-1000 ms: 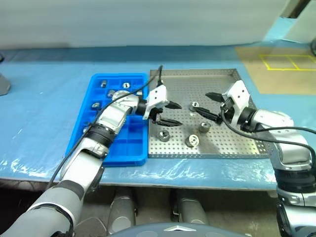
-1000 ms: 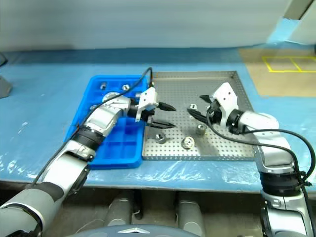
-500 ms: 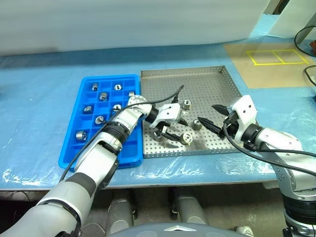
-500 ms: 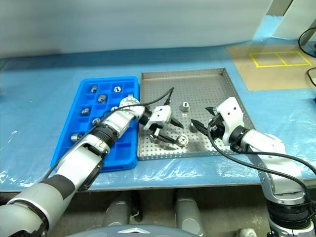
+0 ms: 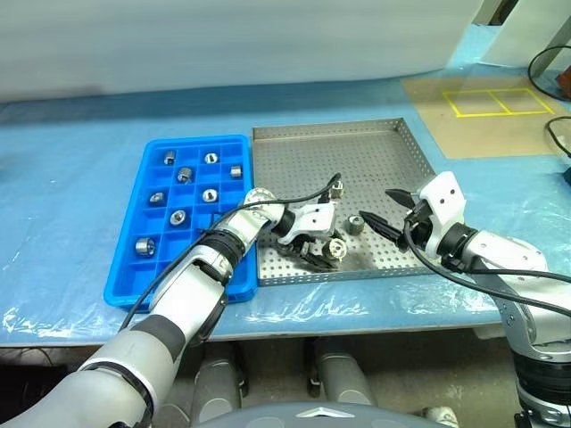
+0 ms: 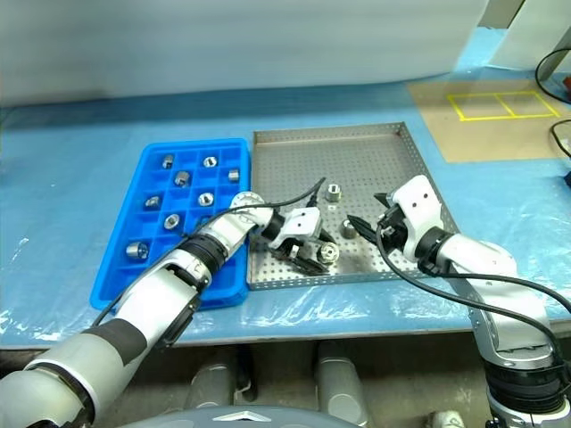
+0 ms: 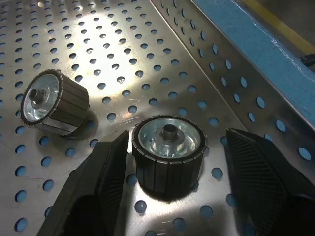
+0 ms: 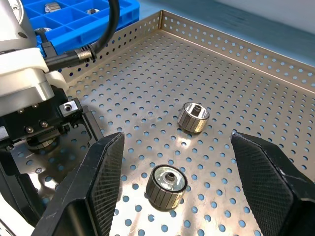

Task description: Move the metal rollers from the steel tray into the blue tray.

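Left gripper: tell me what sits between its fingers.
A metal roller stands on end between the left gripper's open fingers, on the steel tray, seen in the left wrist view.

Left gripper [image 5: 323,251] covers part of the roller [image 5: 337,251] under it; blue tray [image 8: 74,19] cropped by frame edge

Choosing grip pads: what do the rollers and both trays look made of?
Metal rollers: likely steel, with bright machined faces and darker ribbed sides. Steel tray: perforated sheet metal, dull grey with soft glare. Blue tray: apparently moulded plastic, uniform glossy blue.
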Controlling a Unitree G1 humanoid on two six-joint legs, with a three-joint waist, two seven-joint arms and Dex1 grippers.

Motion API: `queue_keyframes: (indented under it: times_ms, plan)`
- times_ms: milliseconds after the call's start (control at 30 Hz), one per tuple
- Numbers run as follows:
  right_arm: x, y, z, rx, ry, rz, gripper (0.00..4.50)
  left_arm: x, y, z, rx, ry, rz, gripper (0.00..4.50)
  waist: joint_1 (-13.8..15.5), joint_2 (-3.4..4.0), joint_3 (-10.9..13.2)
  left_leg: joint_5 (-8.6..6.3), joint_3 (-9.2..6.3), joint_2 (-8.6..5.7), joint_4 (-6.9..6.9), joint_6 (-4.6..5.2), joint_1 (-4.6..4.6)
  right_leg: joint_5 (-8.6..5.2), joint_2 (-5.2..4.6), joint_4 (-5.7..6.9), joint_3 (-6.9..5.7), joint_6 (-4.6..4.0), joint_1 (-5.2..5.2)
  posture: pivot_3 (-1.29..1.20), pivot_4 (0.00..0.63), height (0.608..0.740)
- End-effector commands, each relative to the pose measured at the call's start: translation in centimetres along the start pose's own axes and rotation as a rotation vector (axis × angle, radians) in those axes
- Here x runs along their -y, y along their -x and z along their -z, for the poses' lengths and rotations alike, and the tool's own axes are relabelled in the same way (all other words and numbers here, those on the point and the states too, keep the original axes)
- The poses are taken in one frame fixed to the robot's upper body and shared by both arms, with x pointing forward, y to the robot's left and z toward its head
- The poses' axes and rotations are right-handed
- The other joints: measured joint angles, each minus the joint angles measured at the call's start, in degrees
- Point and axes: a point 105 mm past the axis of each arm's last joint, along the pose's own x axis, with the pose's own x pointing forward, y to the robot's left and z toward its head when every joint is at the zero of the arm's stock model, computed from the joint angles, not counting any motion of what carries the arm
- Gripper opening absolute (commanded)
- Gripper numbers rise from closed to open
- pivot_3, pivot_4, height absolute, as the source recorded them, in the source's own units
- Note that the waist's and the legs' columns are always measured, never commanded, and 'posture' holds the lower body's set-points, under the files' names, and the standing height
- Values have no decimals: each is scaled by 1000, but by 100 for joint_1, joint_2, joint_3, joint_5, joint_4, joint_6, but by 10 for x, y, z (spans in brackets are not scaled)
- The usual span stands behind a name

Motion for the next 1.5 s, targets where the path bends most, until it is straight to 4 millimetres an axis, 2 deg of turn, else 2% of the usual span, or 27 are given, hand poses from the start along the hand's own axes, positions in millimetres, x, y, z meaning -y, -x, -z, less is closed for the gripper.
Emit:
queue_keyframes:
  times_ms: [33, 200, 300, 367, 433, 533, 700, 867, 933, 1100, 1233, 1333, 1500]
  plan:
    - [-2, 2, -7, 20, 31, 1, 3582, -4, -3, -3, -20, -28, -12, 3316, -19, 0, 0, -1, 0, 0, 1, 2, -1, 0, 0, -1, 0, 0, 0, -581, 150, 740]
    - [-3, 1, -7, 23, 30, 3, 3582, -5, -5, 0, -36, -14, -29, 3316, -32, 0, 0, -2, 0, 1, 3, 3, 1, 0, 1, -1, 0, 1, 1, -576, 150, 740]
    - [-3, 1, -8, 24, 30, 0, 3582, -6, -4, 2, -45, -8, -31, 2760, -31, 0, 0, -2, -2, 0, 5, 3, 4, 0, 0, -2, 0, 2, 9, -570, 150, 740]
    - [-3, 1, -8, 25, 29, -8, 3582, -10, -4, 3, -52, -12, -69, 2144, -30, 0, 0, -4, -2, 0, 10, 5, 5, -2, 0, -4, 0, 5, 14, -565, 150, 740]
    - [-5, 1, -8, 25, 28, -25, 3582, -8, -4, 3, -44, -24, -59, 2144, -30, 0, 0, -5, -5, 0, 14, 7, 7, -6, 0, -4, 0, 13, 20, -563, 150, 740]
    - [-11, 5, -6, 10, 12, -67, 3582, -10, -2, 2, -34, -10, -73, 1742, -29, 0, 0, -5, -7, 0, 15, 8, 13, -13, 0, -7, 0, 24, 28, -553, 150, 740]
    - [-47, 27, 17, -103, -16, -248, 3582, -15, 0, 4, -44, -5, -120, 1744, 5, 3, -2, -8, -13, 1, 8, 11, 14, -12, 0, -18, -9, 22, 41, -546, 150, 740]
    - [-49, 30, 21, -122, -18, -249, 3582, -18, 3, 3, -30, 7, -138, 1744, -34, 6, -3, -20, -14, -3, 10, 27, 17, -25, -2, -53, -10, 51, 58, -543, 150, 740]
    - [-47, 25, 19, -109, -17, -238, 3582, -27, 6, -5, 3, 1, -190, 1744, -33, 6, -4, -21, -14, -2, 10, 28, 16, -24, -2, -68, -10, 58, 64, -543, 150, 740]
    - [-44, 17, 17, -100, 3, -242, 3582, -41, 30, -31, 101, -43, -246, 1744, -11, 7, -3, -26, -14, -8, 8, 37, 10, -1, -5, -86, -8, 27, 68, -488, 150, 740]
    - [-39, 11, 13, -84, 19, -259, 3582, -48, 65, -59, 193, -91, -298, 1744, -6, 7, -3, -27, -13, -9, -6, 40, 7, 4, -7, -87, -9, 18, 66, -450, 150, 740]
    - [-42, 4, 5, -52, 27, -300, 3582, -41, 93, -66, 205, -109, -327, 1744, 3, 10, -4, -25, -12, -5, -19, 43, 7, 5, -6, -86, -13, 16, 59, -389, 150, 740]
    - [-52, -19, -14, 12, 76, -418, 3582, -10, 143, -58, 185, -66, -404, 1744, 5, 17, -6, -19, -10, 3, -41, 32, 24, 4, 0, -85, -13, 15, 55, -269, 150, 740]
